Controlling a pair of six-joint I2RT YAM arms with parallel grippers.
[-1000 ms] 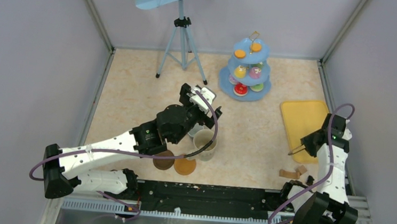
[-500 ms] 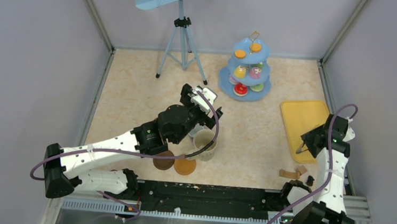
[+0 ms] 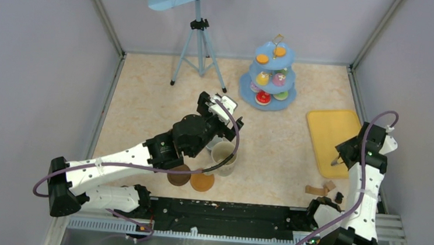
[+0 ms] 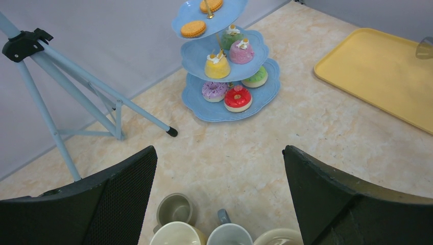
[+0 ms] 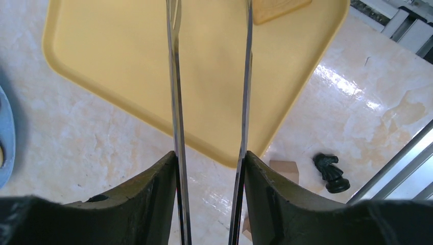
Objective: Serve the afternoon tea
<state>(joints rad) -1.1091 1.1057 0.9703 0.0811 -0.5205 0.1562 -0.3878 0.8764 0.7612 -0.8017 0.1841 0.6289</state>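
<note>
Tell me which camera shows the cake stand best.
Left wrist: the cake stand sits close, all three tiers and their cakes clear. Top external shows it small at the far side; right wrist catches only a blue sliver at the left edge.

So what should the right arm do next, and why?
Probably carry the right gripper toward the three-tier cake stand: it grips the metal tongs, blades apart, over the yellow tray, while the toy cakes sit on the stand's tiers.
</note>
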